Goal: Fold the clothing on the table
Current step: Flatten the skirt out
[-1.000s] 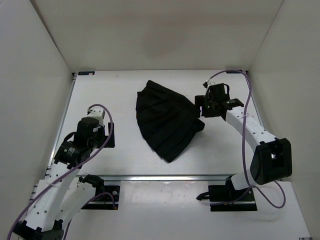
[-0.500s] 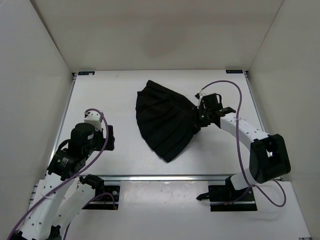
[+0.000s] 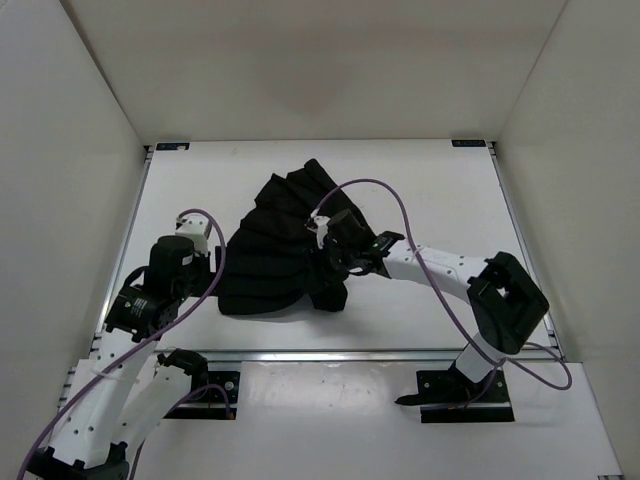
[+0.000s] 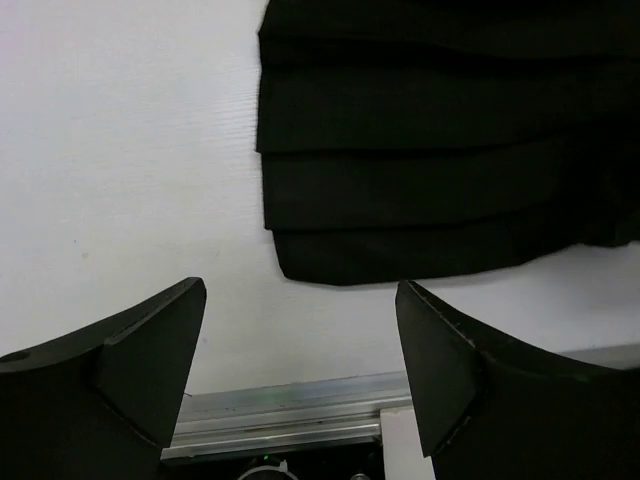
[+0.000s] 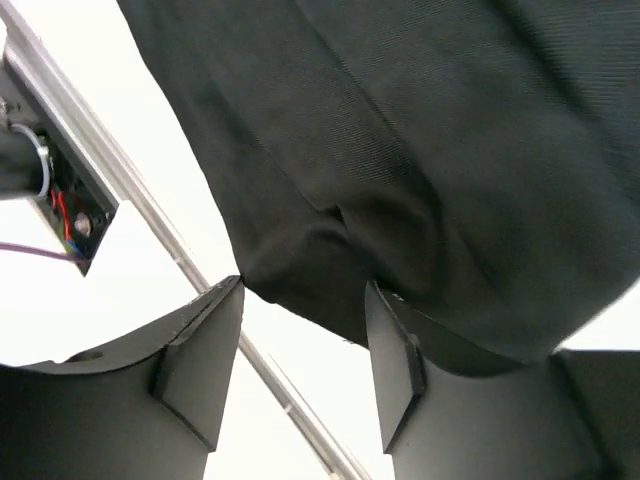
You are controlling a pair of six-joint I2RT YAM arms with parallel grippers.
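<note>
As the fold gets under way, the view from above shows the black pleated skirt point(image 3: 262, 268) lying left of centre on the white bench point(image 3: 440, 190), its right side doubled over toward the left. The right hand point(image 3: 332, 268) reaches in from the right and sits on that turned edge, apparently to carry it across the rest of the cloth. The left hand point(image 3: 215, 272) hovers just beside the skirt's left edge, touching nothing, seemingly held clear so the fold can land.

From the left wrist, that hand's fingers stand wide apart with only bare bench between them. The skirt's stacked pleats and near corner lie just ahead of the fingertips, and the metal rail point(image 4: 290, 415) runs along the bench's near edge.

From the right wrist, a bunched fold of skirt fills the gap between the fingers, which stand apart. The cloth lies on the bench, short of the rail.
</note>
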